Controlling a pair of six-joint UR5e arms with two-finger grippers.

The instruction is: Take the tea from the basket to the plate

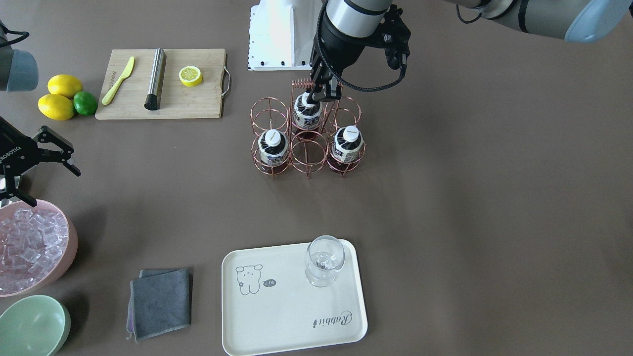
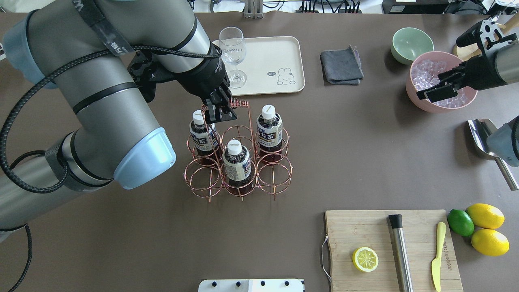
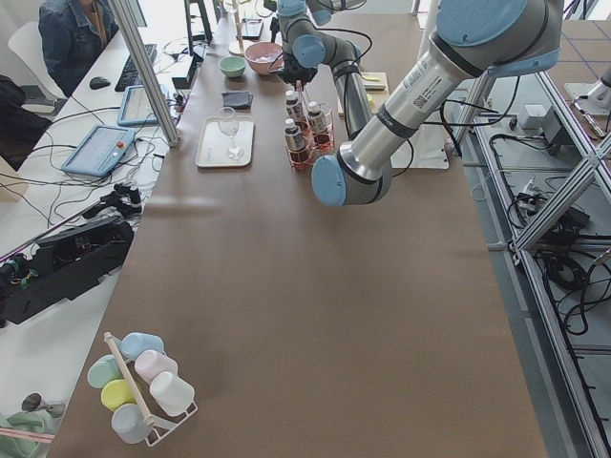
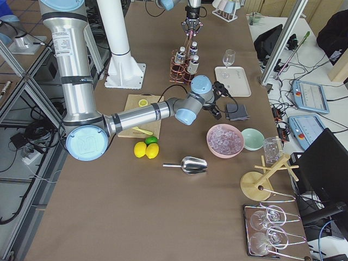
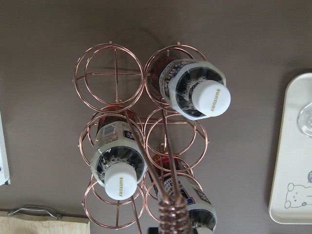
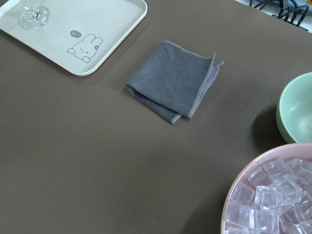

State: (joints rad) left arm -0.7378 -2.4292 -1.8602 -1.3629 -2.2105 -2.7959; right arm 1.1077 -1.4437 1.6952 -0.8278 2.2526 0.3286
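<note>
Jaws closed on the handle, left claw (image 2: 221, 115) over copper wire basket (image 2: 239, 104); Suntory tea bottle (image 2: 202, 136) upright in the cell just beneath, cap toward the claw; cream tray (image 2: 284, 52) beyond; right claw (image 1: 74, 159) well apart.

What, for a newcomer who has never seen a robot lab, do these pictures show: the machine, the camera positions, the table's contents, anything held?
Two robot arms work at one table, each ending in a two-finger gripper. Six cameras film the same moment: one faces the robot from across the table, one looks over its shoulders, one sits at each table end, one rides on each wrist. The left gripper is closed just above the basket, a copper wire carrier where three tea bottles stand in cells. It holds the carrier's handle. The right gripper is open and empty near the pink bowl of ice. Elsewhere: the plate carrying a glass, a grey cloth, a green bowl, a cutting board.
</note>
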